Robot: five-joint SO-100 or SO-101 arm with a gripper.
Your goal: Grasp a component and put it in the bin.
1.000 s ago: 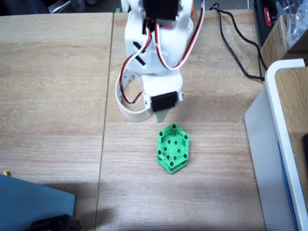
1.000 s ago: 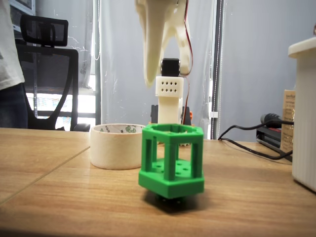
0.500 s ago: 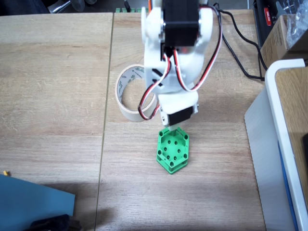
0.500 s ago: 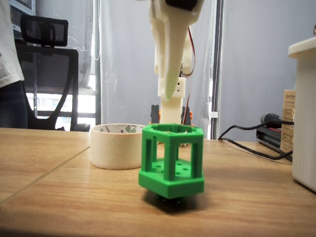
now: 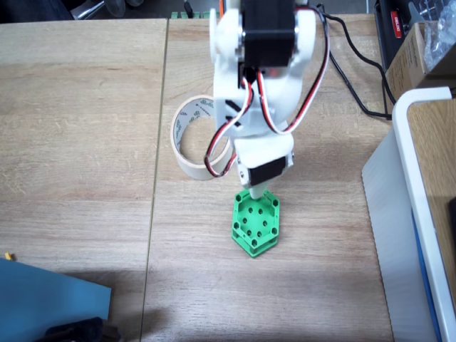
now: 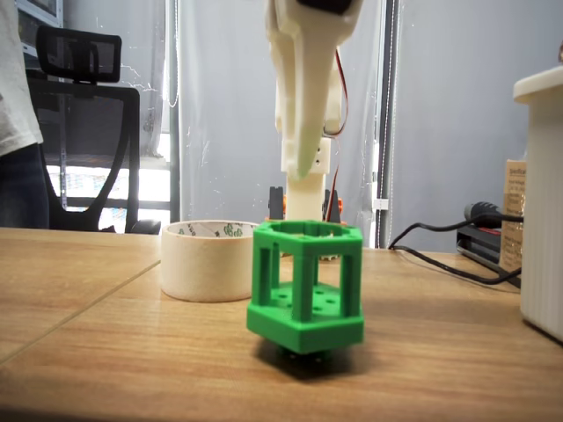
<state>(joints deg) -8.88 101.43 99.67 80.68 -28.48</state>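
The block [image 5: 256, 225] is seen standing on the wooden tabletop [image 5: 78, 128], below and right of the tape ring [image 5: 187, 158] in the top-down fixed view, close to it but apart. In the low side fixed view the block [image 6: 306, 286] is shown as an open hexagonal cage with posts, resting slightly tilted on a small base, in front of the tape ring [image 6: 207, 259], which lies flat on the tabletop [image 6: 106, 352]. The pincer [image 5: 256, 191] is held over the far edge of the block in the top-down fixed view, its tip just at the upper rim. From the side the pincer [image 6: 303, 163] is seen pointing down, well above the block's top rim, not touching it. Nothing is held in the pincer; whether the fingers are wide or narrow cannot be told, as only one tapered cream finger shape is made out. The ring is partly covered by the arm's white body and red-black-white wires in the top-down view. A white blue-edged box [image 5: 413, 214] is placed at the right edge, a blue sheet [image 5: 50, 303] at bottom left, black cables [image 5: 349, 64] at top right. A black office chair [image 6: 84, 132] is seen behind the tabletop in the side view.
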